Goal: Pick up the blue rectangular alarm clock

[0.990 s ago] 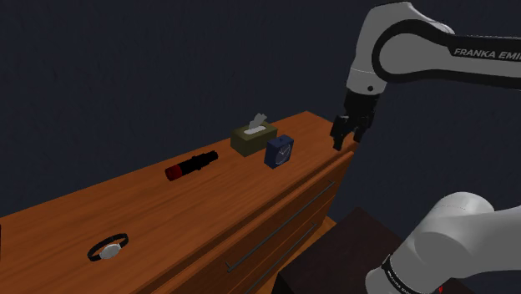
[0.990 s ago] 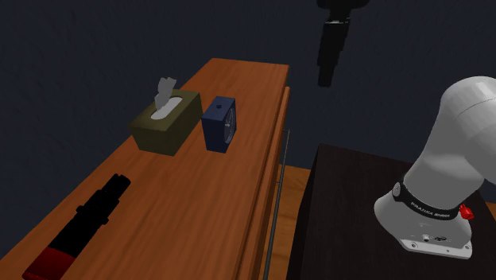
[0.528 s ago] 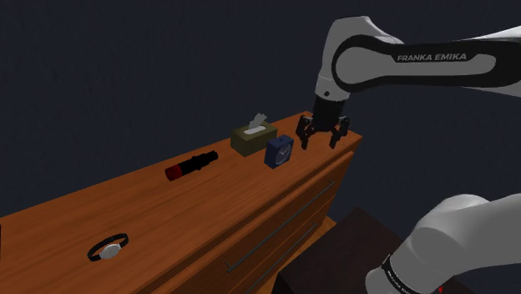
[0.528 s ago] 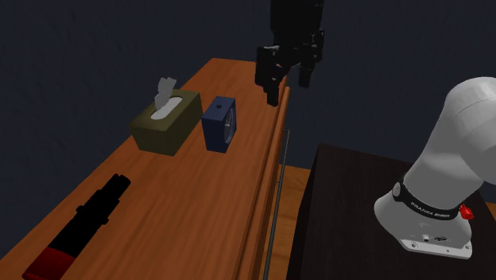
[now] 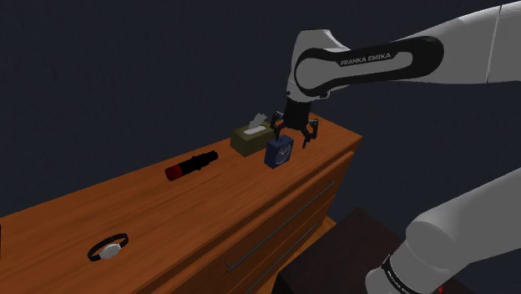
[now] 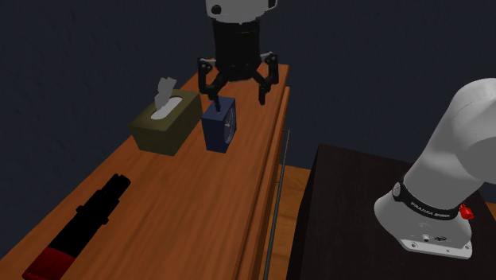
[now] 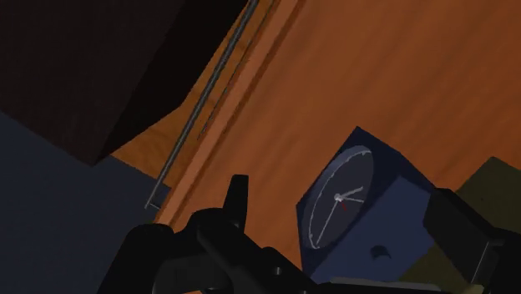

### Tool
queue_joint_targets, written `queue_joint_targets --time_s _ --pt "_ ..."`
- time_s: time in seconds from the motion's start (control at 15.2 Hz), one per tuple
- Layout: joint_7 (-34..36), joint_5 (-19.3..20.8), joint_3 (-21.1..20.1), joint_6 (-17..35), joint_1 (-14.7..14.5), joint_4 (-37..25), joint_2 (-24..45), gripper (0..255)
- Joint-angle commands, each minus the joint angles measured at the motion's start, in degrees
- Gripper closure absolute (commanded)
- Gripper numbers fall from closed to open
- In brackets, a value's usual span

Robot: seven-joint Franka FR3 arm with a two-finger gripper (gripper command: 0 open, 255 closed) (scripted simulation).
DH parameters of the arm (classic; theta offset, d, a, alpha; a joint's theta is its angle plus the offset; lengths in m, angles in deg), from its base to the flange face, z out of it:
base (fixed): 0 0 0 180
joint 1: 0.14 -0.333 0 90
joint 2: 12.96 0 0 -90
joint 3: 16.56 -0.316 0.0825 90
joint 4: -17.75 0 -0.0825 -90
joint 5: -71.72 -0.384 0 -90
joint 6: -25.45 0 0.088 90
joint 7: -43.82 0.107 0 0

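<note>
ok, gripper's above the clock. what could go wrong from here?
1. The open gripper has one finger over the gap between the clock and the tissue box. On the way down it may land on the box or on the clock's top.
2. In the wrist view the clock sits nearer one finger than the other, so closing could shove or tip the upright clock instead of clamping it.

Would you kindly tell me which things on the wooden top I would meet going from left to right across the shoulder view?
wristwatch → black and red flashlight → tissue box → blue alarm clock
</note>
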Motion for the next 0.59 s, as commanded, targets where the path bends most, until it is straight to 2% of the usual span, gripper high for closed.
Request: queue_joint_targets --time_s 0.0,0.2,0.53 --pt "8.3 1.4 -1.6 2.3 1.8 -3.0 4.8 0" --pt "18.9 4.0 -2.6 4.7 3.7 -7.0 10.7 0" --pt "19.3 4.5 -2.7 8.5 3.6 -4.3 12.0 0"
